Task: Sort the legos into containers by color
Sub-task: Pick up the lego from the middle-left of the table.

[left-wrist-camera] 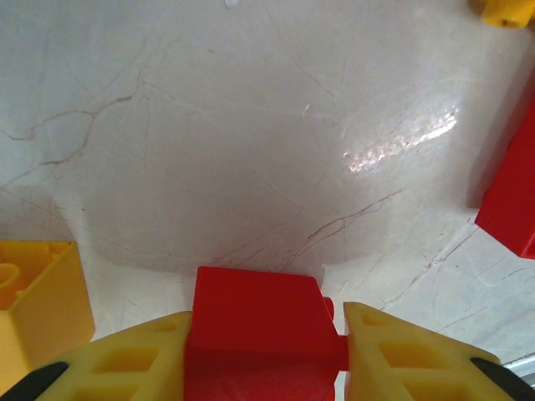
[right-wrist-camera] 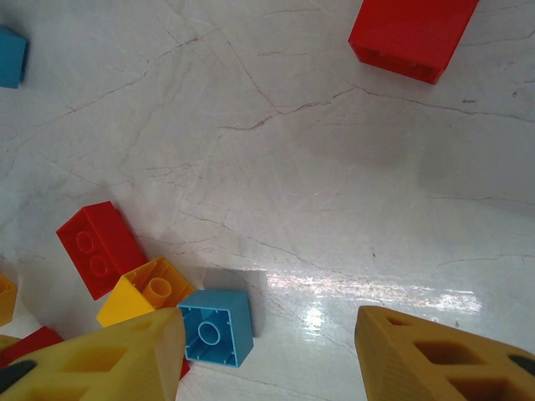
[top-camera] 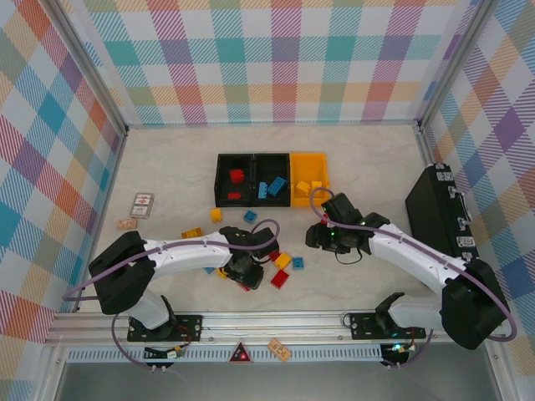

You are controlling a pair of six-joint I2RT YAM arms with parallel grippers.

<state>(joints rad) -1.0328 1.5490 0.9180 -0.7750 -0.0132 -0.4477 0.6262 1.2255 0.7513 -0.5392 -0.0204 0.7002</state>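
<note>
My left gripper [left-wrist-camera: 266,334] is shut on a red lego [left-wrist-camera: 255,313], low over the table at the left of the loose pile [top-camera: 242,271]. My right gripper [right-wrist-camera: 269,334] is open above bare table, with a blue lego [right-wrist-camera: 216,327] lying upside down below its left finger. A yellow lego [right-wrist-camera: 146,292] and a red lego [right-wrist-camera: 100,248] lie just beyond it. The containers stand at the back: a black bin [top-camera: 221,180] holding red legos, a black bin [top-camera: 284,171] holding blue ones, and a yellow bin [top-camera: 323,167] holding yellow ones.
Loose legos lie between the arms: red [top-camera: 280,279], yellow [top-camera: 283,261], blue [top-camera: 298,263]. Further back are a yellow one [top-camera: 216,215], a blue one [top-camera: 250,216] and an orange-yellow one [top-camera: 191,233]. A printed card [top-camera: 142,205] lies left. A black latched case [top-camera: 439,209] stands right.
</note>
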